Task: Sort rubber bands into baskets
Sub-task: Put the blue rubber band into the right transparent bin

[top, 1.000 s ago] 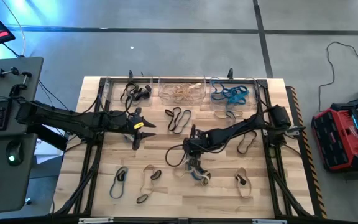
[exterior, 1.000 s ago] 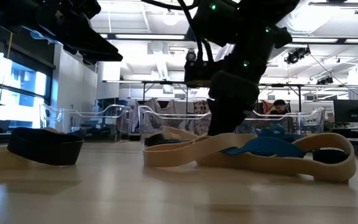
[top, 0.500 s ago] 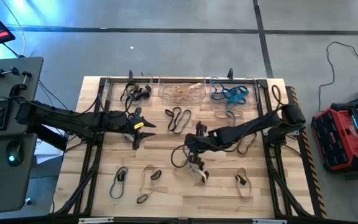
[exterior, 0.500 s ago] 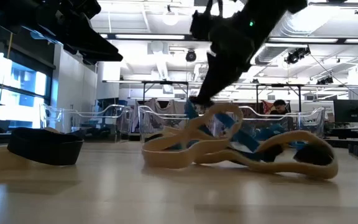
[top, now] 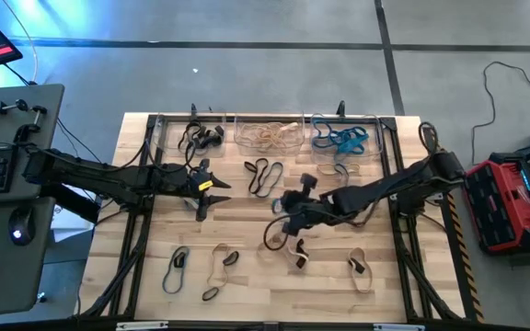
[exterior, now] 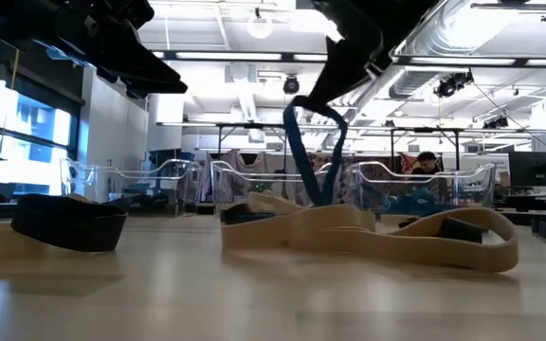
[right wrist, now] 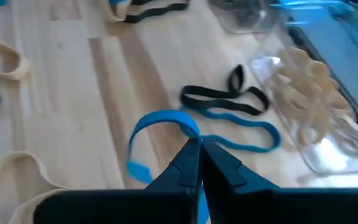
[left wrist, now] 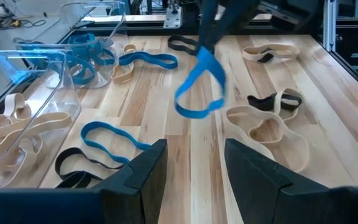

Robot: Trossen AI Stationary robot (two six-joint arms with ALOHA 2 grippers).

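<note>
Pale striped wood bench (top: 237, 225). Clear baskets (top: 270, 134) hold black, tan and blue rubber bands (top: 343, 140). A bright blue band (left wrist: 199, 87) hangs from the dark right gripper (right wrist: 199, 149). Loose bands are tan, black, blue.

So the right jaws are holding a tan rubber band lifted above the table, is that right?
Not quite: the rubber band the right gripper holds above the table is blue, not tan. The low view shows it hanging clear of the wood; the tan ones lie below.

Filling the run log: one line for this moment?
right tool: shut on blue rubber band, lifted off table | left tool: open, waiting | baskets: partly filled
</note>
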